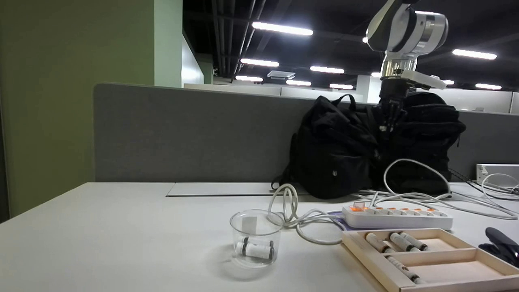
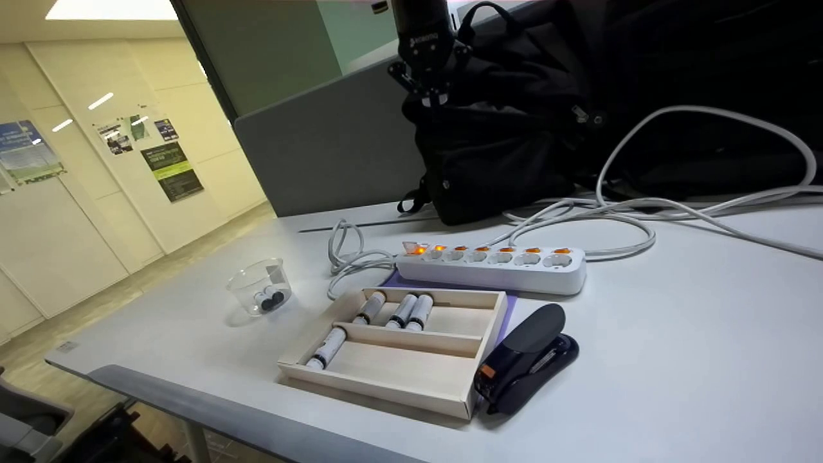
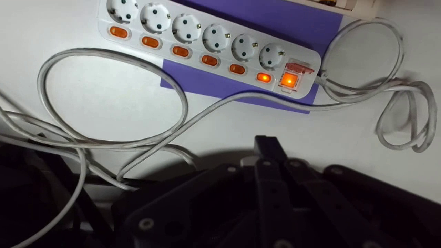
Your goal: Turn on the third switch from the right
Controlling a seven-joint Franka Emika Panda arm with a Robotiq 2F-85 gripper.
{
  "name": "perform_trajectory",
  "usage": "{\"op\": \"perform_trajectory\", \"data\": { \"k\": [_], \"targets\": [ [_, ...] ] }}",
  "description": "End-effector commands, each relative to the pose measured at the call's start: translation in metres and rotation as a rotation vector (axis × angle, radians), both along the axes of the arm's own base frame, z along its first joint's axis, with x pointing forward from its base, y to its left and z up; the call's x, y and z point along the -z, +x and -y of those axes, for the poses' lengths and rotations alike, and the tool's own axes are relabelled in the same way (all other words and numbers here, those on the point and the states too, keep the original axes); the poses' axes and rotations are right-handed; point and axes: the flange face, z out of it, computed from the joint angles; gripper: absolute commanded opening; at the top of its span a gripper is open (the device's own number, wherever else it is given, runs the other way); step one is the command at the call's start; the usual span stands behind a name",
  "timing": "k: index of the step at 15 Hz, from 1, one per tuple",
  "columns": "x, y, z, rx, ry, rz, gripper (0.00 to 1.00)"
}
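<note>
1. The third switch from the right (image 3: pixel 181 51), as both exterior views ordered the row (third from the left in the wrist view), sat unlit on the white power strip (image 2: pixel 488 275); the press appeared not yet made.
2. Power seemed supplied: the main switch (image 3: pixel 289 80) and one end rocker (image 3: pixel 264 77) glowed.
3. Approach and press remained. The gripper (image 2: pixel 434 100) hung well apart, jaws closed together, nothing visible between them.
4. The strip carried six rockers, one main switch, six sockets (image 3: pixel 215 38).
5. Nearby: one tray (image 2: pixel 379 391) with four vials (image 2: pixel 331 347); one clear cup (image 1: pixel 257 234) with two more vials (image 1: pixel 256 250); one stapler (image 2: pixel 524 337).
6. Behind: two backpacks (image 1: pixel 336 154).
</note>
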Motion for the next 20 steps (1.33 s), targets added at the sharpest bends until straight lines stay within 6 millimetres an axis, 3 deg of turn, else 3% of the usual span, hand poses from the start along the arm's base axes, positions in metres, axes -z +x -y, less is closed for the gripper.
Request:
{"op": "perform_trajectory", "data": {
  "k": [1,6,13,20],
  "targets": [
    [0.002,0.001,0.0,-0.002,0.0,0.0,0.01],
    [0.0,0.001,-0.002,-0.005,0.001,0.005,0.0],
    [0.057,0.013,0.008,0.095,-0.04,0.116,0.0],
    [0.123,0.011,0.018,0.161,-0.051,0.029,0.0]
  ]
}}
